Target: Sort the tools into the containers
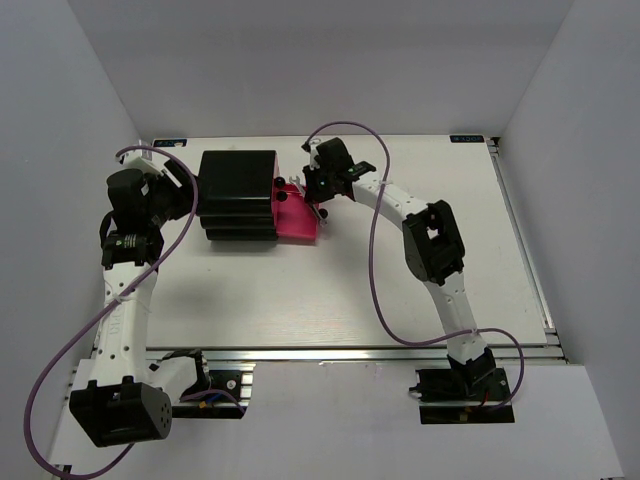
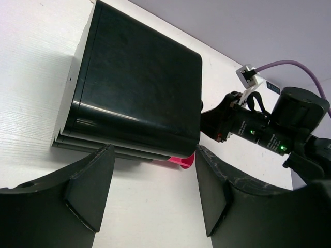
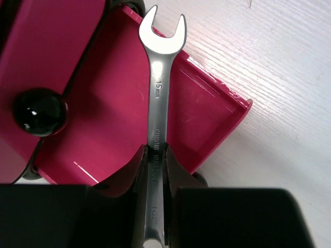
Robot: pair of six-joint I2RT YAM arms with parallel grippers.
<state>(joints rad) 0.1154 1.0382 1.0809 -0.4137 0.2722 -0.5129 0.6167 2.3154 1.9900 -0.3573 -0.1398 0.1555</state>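
A silver open-end wrench (image 3: 158, 77) is clamped by its shank in my right gripper (image 3: 155, 161), its open head pointing away over the pulled-out magenta drawer (image 3: 114, 113). In the top view that drawer (image 1: 298, 218) sticks out to the right of the black cabinet (image 1: 238, 195), and the right gripper (image 1: 314, 190) hovers over its far end. My left gripper (image 1: 190, 188) stands open just left of the cabinet (image 2: 134, 88), nothing between its fingers (image 2: 88, 191). A sliver of the pink drawer (image 2: 182, 161) shows past the cabinet's corner.
A round black knob (image 3: 40, 111) sits on a shut magenta drawer front (image 3: 46, 41) beside the open one. A second knob (image 1: 322, 212) marks the open drawer's front. White walls close in the table (image 1: 400, 290) on three sides. Purple cables loop off both arms.
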